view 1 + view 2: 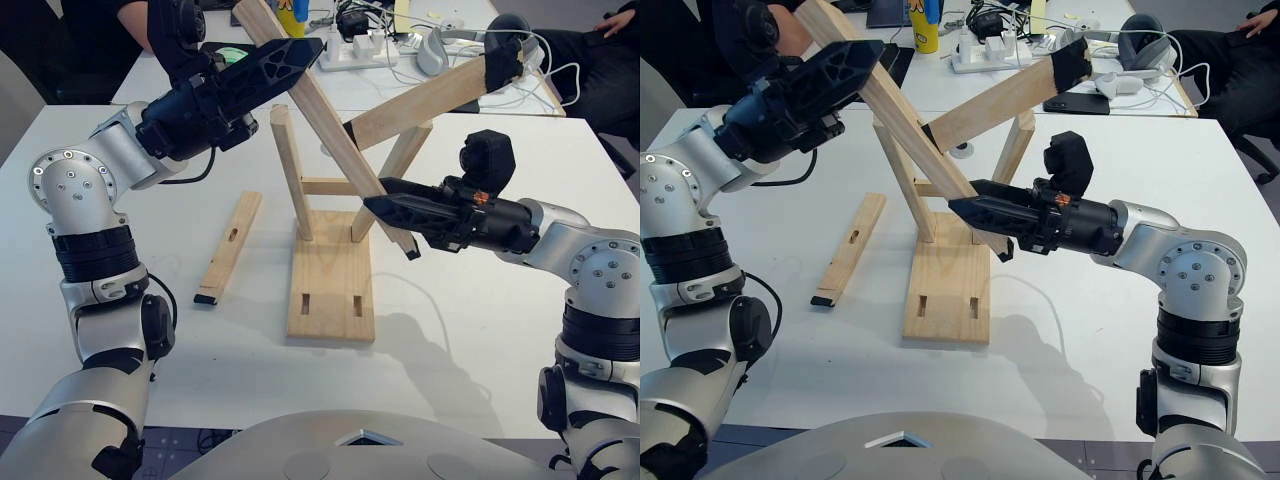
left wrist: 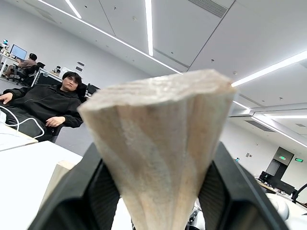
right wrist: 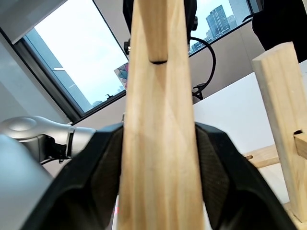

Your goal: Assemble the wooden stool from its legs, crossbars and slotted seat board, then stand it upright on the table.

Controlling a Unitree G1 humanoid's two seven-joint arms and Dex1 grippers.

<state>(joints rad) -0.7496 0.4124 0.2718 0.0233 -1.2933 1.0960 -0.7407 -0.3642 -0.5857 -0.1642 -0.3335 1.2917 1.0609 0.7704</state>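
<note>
**Both grippers clamped on one slanted stool leg above the seat board**

The left gripper [image 1: 300, 55] is closed around the upper part of a stool leg [image 1: 335, 135], with wood pressed between its two dark fingers [image 2: 96, 191]. The right gripper [image 1: 375, 205] is clamped on the same leg lower down, just above its dark-capped foot.

The leg's long axis is steeply tilted. Its bare top points up toward the table's [image 1: 480, 330] far left, and its capped end points down beside the far right corner of the seat board [image 1: 330, 300]. A capped crossbar [image 1: 430, 95] meets it midway and angles up toward the far right.

The board lies flat mid-table with its slots up. Two upright legs [image 1: 290, 170] [image 1: 403, 160] stand at its far end, joined by a crossbar [image 1: 325, 186]. A loose leg [image 1: 230, 245] lies flat left of the board, with its capped end toward the near edge.
</note>
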